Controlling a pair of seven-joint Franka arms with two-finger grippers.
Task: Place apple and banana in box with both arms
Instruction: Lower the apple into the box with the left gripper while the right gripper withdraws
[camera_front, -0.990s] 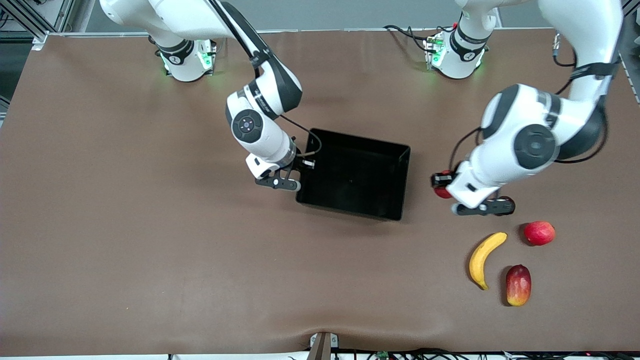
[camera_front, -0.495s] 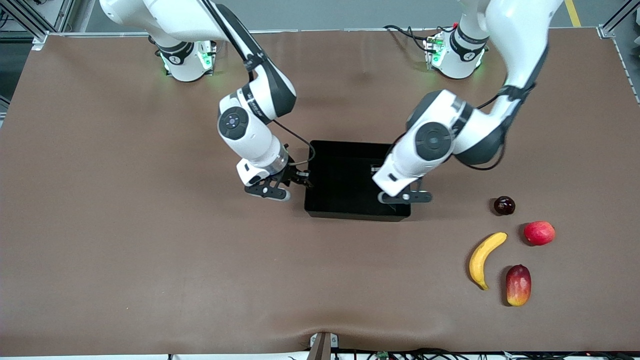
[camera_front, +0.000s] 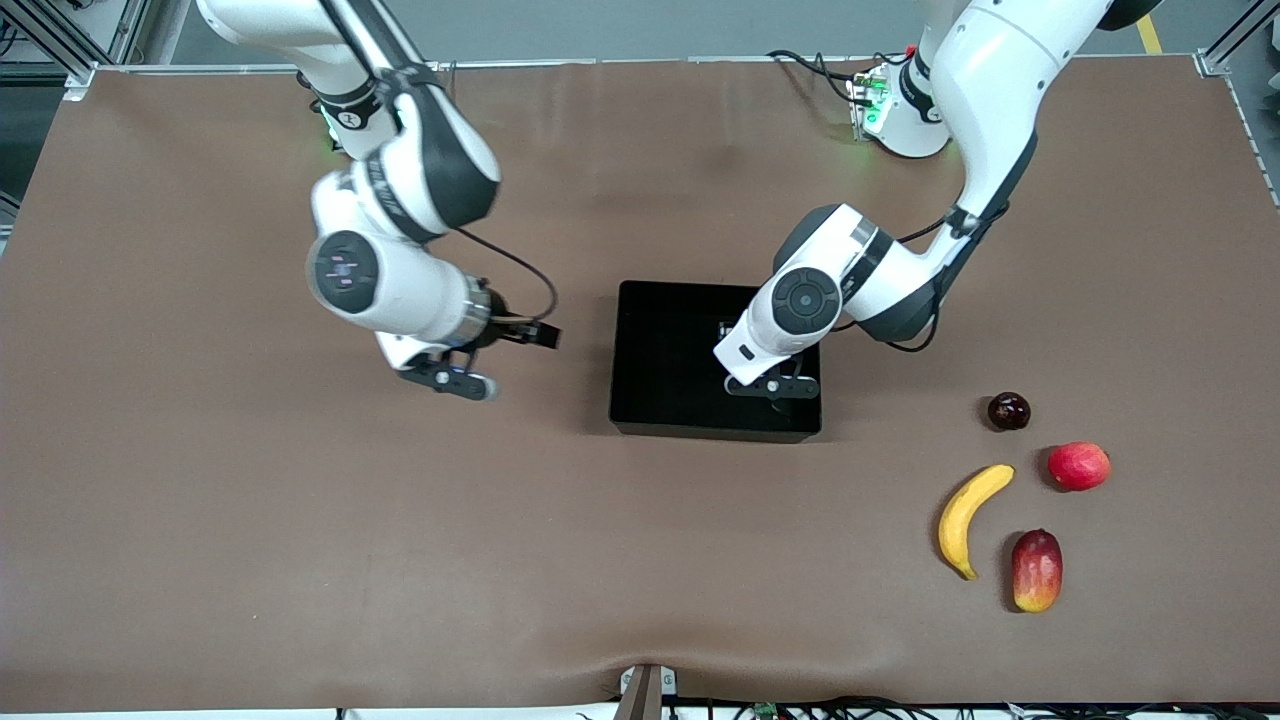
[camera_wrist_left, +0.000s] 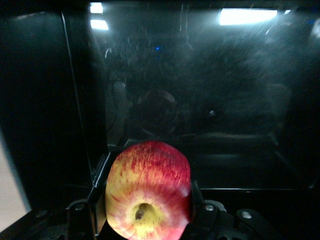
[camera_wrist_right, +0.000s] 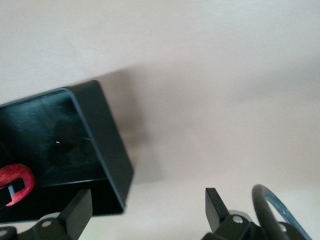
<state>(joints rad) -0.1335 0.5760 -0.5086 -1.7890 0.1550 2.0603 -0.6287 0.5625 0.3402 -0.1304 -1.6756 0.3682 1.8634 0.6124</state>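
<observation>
My left gripper (camera_wrist_left: 147, 220) was clamped on the apple (camera_wrist_left: 148, 197), a small round fruit of streaked red over pale yellow, its stem dimple toward the wrist camera, and I held it low inside the box (camera_front: 640, 400), over the corner at the left arm's end. I judged the task not yet half done: the apple was not released, and the banana (camera_front: 967, 517) lay untouched on the brown mat (camera_front: 300, 550), well away from that gripper. The box was glossy black plastic with low straight walls, its floor throwing back the ceiling lights. The banana was smooth, plain yellow and curved. My right gripper (camera_front: 450, 380) hung over bare mat beside the box with its fingers spread and empty.
</observation>
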